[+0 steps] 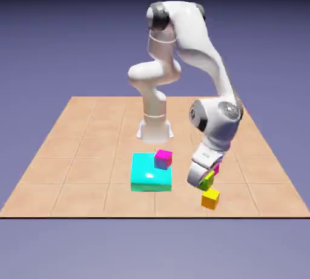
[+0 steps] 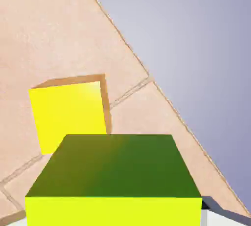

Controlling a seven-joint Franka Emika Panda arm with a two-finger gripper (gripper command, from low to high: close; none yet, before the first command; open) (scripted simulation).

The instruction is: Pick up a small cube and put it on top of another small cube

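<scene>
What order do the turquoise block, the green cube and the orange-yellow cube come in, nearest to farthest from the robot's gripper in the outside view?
1. Green cube: between the fingers of the gripper.
2. Orange-yellow cube: just below it in that view.
3. Turquoise block: off to the exterior view's left.

The green cube (image 1: 207, 181) is held between the fingers, tilted, partly hidden by the hand in the exterior view; the hand view shows one dark green face and one bright yellow-green face. The plain yellow-orange cube (image 1: 210, 199) sits flat on the table, near its front edge toward the exterior view's right.
</scene>
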